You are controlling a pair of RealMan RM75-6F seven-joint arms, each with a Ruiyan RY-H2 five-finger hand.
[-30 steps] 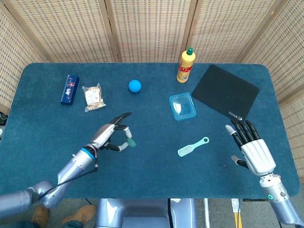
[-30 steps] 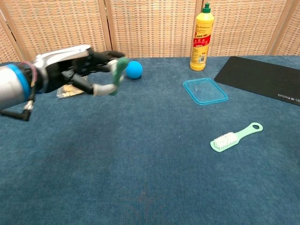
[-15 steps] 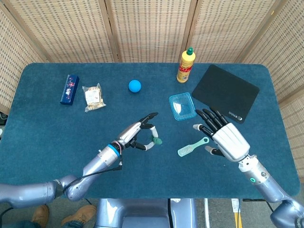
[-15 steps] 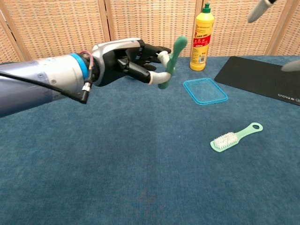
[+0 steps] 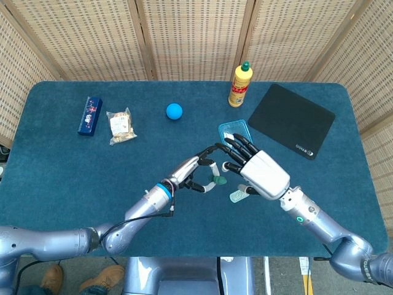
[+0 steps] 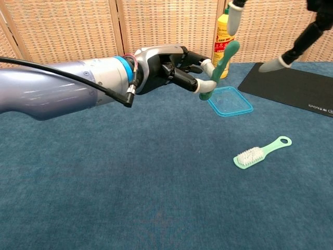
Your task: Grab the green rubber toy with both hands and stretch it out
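Observation:
The green rubber toy [image 6: 220, 65] is a slim green strip held up off the table, tilted, its upper end toward the yellow bottle. My left hand [image 6: 174, 70] pinches its lower part between thumb and finger, with the other fingers spread. In the head view the toy [image 5: 217, 180] shows only as a small green tip by the left hand [image 5: 198, 173]. My right hand [image 5: 256, 170] hovers just right of it, fingers apart and holding nothing. In the chest view only some of its fingers [image 6: 235, 14] show, one just above the toy's top end; I cannot tell if it touches.
A green brush [image 6: 259, 151] lies on the blue cloth below the right hand. A clear blue tray [image 5: 236, 136], a yellow bottle [image 5: 240, 85] and a black mat [image 5: 291, 120] stand behind. A blue ball [image 5: 174, 111], a snack packet [image 5: 121, 125] and a blue box [image 5: 90, 115] lie at the far left.
My left hand has carried the toy to the right, toward the table's middle. My right hand has swung in from the right edge to just beside the toy.

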